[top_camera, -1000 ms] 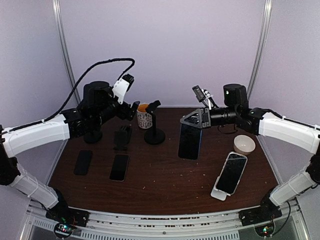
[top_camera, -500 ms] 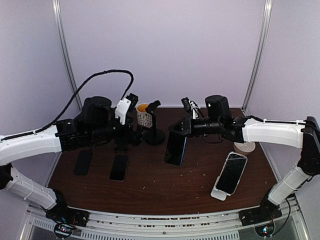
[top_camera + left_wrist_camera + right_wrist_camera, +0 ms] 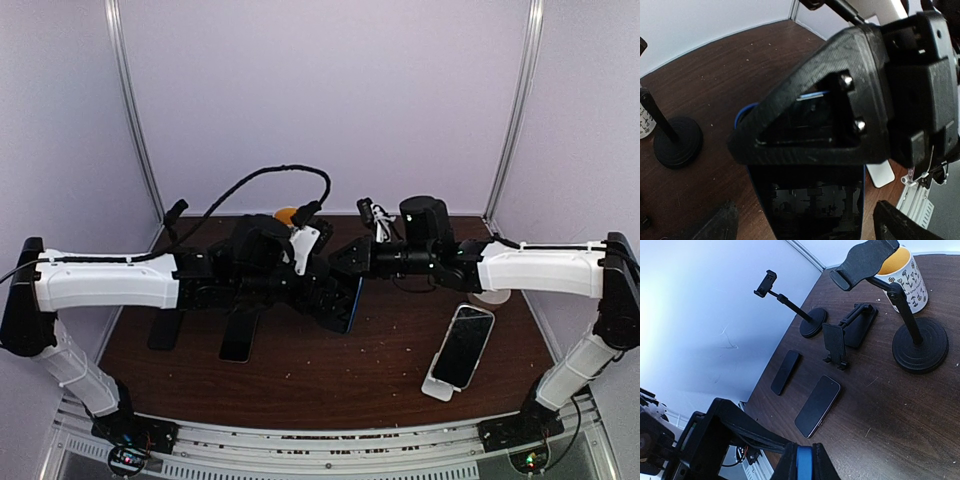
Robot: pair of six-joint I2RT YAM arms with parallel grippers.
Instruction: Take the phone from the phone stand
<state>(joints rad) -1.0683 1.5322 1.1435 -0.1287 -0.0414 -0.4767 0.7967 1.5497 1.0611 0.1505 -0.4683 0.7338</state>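
1. Currently the phone (image 3: pixel 812 210) is clear of every stand. It hangs above the table (image 3: pixel 330 380) near centre, pinched at its upper end by the right gripper (image 3: pixel 803 462), whose jaws are clamped on it
2. The left gripper (image 3: pixel 328 300) flanks the phone's lower half with its jaws fully apart; I see no contact with the phone
3. Handling, as I judge it: a thin, stiff slab, fairly light, with a glossy glass face that is slippery and breakable. It does not flex, so a grip needs little travel and modest force
4. Where to take hold: across the two long blue-rimmed edges, below the right gripper's pinch, with the pads square to the rim rather than on the glass
5. Risk: releasing the upper pinch before the lower grip is seated lets the phone drop
6. Containers: the patterned mug (image 3: pixel 905 270) at the back shows an orange interior; I cannot tell whether anything is in it. The white stand (image 3: pixel 437 388) on the right holds a second phone (image 3: pixel 462 345), leaning back
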